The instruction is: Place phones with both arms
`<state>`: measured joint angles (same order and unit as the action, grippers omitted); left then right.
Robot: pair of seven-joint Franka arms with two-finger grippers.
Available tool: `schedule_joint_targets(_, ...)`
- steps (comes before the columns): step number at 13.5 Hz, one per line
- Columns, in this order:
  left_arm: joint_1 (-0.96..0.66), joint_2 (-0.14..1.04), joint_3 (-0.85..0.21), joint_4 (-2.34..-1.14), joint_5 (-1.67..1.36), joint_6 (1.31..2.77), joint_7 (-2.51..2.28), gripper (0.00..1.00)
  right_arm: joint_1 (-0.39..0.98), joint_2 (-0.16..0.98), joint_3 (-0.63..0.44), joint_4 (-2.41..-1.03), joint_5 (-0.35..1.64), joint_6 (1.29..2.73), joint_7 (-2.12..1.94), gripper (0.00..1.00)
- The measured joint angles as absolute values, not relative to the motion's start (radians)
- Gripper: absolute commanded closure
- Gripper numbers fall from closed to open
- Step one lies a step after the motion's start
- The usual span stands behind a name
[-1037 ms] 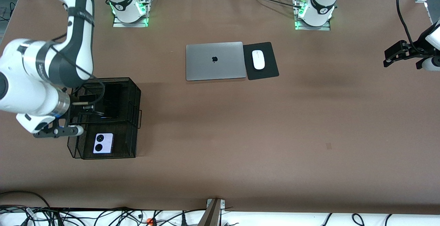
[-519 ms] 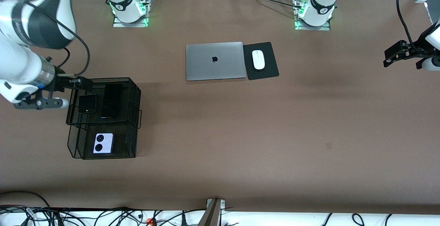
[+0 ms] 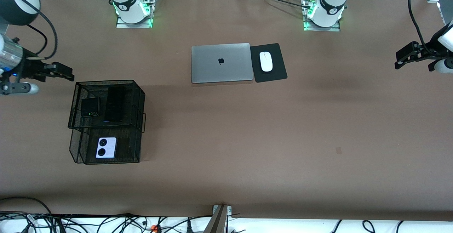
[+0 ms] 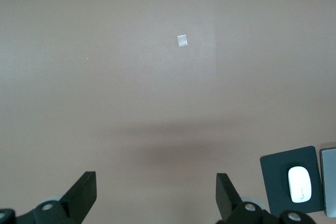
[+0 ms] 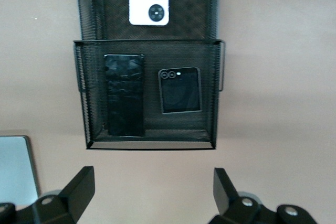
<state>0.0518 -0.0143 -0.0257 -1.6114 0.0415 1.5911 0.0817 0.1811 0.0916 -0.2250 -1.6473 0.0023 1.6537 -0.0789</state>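
- Right gripper hangs over bare table just off the mesh organiser's upper tier, fingers spread, holding nothing
- Below and ahead of it, the folded black phone and long black slab lie flat side by side in the upper tier, likely their intended slots
- Lavender phone lies flat in the lower tier
- Left gripper waits spread over bare table at its own end, well apart from the phones; placing looks finished

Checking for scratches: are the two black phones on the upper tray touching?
Apart. The right wrist view shows a strip of bare mesh between the long black phone and the folded black phone.
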Motion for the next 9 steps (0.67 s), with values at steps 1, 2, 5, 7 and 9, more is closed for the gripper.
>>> schedule_joint_targets(1, 0.052, -0.014, -0.026, -1.611, 0.041, 1.591, 0.082, 0.00, 0.122, 0.082, -0.172, -1.648, -0.007, 1.653, -0.079, 0.00)
schedule_joint_targets(2, 0.052, -0.014, -0.026, -1.611, 0.041, 1.591, 0.082, 0.00, 0.067, 0.074, -0.124, -1.648, -0.009, 1.650, -0.079, 0.00)
schedule_joint_targets(5, 0.052, -0.014, -0.026, -1.611, 0.042, 1.591, 0.082, 0.00, -0.063, 0.059, -0.003, -1.648, -0.019, 1.639, -0.076, 0.00)
schedule_joint_targets(7, 0.052, -0.014, -0.026, -1.611, 0.042, 1.591, 0.082, 0.00, -0.081, 0.054, 0.023, -1.648, -0.046, 1.623, -0.061, 0.00)
schedule_joint_targets(9, 0.052, -0.014, -0.026, -1.611, 0.041, 1.591, 0.082, 0.00, -0.082, 0.050, 0.029, -1.647, -0.054, 1.615, -0.047, 0.00)
